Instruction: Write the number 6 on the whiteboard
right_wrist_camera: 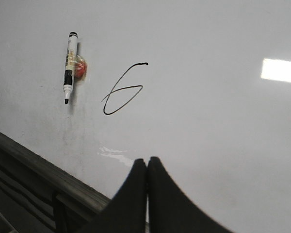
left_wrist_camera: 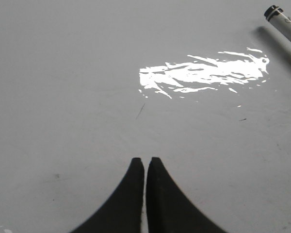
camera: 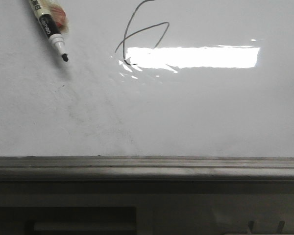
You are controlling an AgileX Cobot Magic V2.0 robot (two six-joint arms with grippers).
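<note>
The number 6 is drawn on the whiteboard, stem and loop complete, so the writing looks done. The uncapped marker lies just beside it, its long axis roughly parallel to the stem. The right gripper hangs above, fingers together and empty; the left gripper, likewise pressed together, hangs over bare board.

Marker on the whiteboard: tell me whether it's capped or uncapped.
Uncapped. The marker lies on the whiteboard with its dark tip bare, left of the number 6; no cap is visible.
</note>
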